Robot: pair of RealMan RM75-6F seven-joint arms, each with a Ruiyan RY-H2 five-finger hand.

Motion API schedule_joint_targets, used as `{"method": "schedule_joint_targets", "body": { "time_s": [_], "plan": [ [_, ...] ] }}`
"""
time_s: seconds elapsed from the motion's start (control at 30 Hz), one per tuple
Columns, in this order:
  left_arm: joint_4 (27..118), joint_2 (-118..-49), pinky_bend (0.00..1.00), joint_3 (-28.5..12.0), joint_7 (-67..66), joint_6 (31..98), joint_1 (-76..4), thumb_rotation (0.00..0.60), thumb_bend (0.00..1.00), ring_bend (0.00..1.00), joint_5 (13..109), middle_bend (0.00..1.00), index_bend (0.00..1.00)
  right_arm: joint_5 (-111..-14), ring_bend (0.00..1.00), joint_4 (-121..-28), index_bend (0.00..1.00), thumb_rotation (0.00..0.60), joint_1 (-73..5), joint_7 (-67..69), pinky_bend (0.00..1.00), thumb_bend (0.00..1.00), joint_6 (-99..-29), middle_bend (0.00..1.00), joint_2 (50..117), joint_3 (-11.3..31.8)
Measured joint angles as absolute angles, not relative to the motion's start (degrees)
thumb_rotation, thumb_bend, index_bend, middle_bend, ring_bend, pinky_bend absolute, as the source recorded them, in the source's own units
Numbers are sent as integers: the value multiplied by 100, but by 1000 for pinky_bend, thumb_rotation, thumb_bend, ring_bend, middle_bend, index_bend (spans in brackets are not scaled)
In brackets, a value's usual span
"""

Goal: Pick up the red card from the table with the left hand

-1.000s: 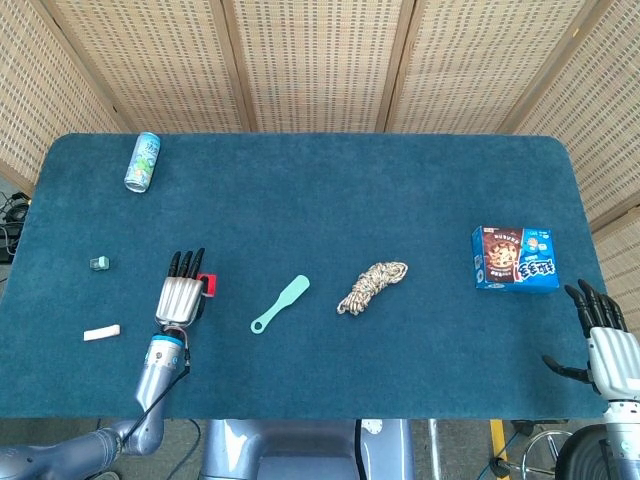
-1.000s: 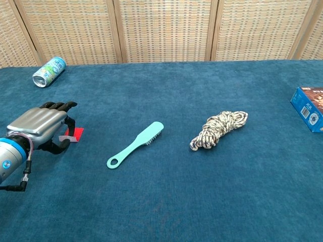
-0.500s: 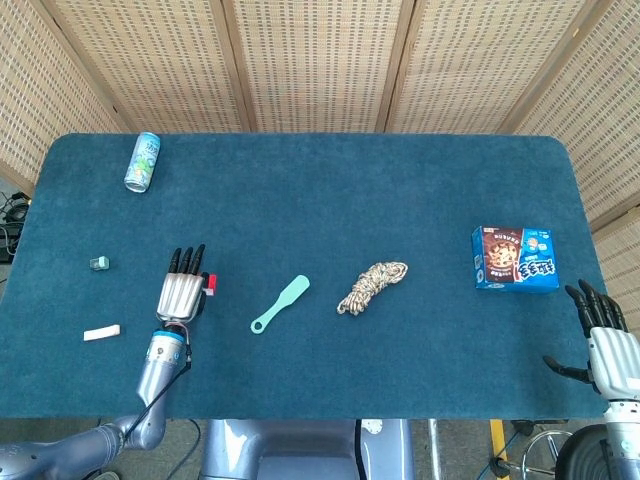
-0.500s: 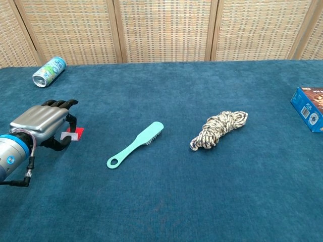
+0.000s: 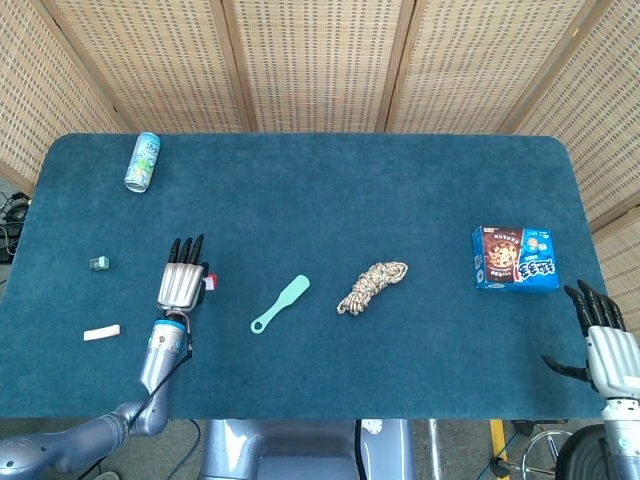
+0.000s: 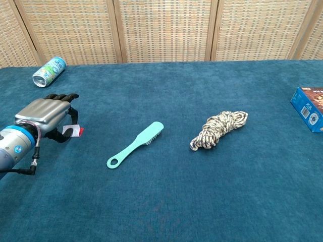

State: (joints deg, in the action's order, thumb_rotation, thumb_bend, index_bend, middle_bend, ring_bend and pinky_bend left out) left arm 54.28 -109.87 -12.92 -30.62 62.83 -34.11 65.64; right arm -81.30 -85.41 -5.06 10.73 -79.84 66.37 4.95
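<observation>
Chest view: left hand (image 6: pixel 44 115) pinches the red card (image 6: pixel 78 131) by its edge, still on the carpet, likely securing the pickup.

Left hand (image 6: pixel 44 117) palm-down, fingers (image 6: pixel 60 97) curled; right hand (image 5: pixel 604 340) spread.

A blue-carpeted table (image 5: pixel 320 190) carries a can (image 5: pixel 143 161), brush (image 5: pixel 279 303), rope bundle (image 5: pixel 371 286), snack box (image 5: pixel 515 259), small green item (image 5: pixel 98 263) and white piece (image 5: pixel 101 333)

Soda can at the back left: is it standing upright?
No, the soda can lies on its side on the blue table, far behind the left hand.
</observation>
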Motion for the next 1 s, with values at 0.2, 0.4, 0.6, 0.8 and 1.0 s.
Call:
{"method": "schedule_joint_targets", "body": {
  "time_s": [0.2, 0.4, 0.6, 0.8, 1.0],
  "plan": [
    [5243, -10990, 0, -1415, -3017, 6234, -3578, 600, 559, 0, 6574, 0, 571, -8090, 0, -8493, 0, 600, -532, 1041, 0, 0, -7917, 0, 6674, 501],
    [5163, -10946, 0, -1598, -2995, 6191, -3774, 600, 556, 0, 6541, 0, 571, -8066, 0, -8464, 0, 600, -545, 1022, 0, 0, -7880, 0, 6697, 502],
    [5324, -10882, 0, -1758, -2962, 6284, -3916, 600, 550, 0, 6534, 0, 572, -8061, 0, -8459, 0, 600, -542, 1032, 0, 0, -7891, 0, 6698, 510],
    [5745, -10791, 0, -1879, -2858, 6510, -3960, 600, 537, 0, 6587, 0, 573, -8069, 0, -8463, 0, 600, -527, 1080, 0, 0, -7929, 0, 6678, 520],
    [6684, -10686, 0, -2021, -2459, 6759, -3832, 600, 517, 0, 6497, 0, 571, -8108, 0, -8485, 0, 600, -506, 1134, 0, 0, -7990, 0, 6650, 524]
  ]
}}
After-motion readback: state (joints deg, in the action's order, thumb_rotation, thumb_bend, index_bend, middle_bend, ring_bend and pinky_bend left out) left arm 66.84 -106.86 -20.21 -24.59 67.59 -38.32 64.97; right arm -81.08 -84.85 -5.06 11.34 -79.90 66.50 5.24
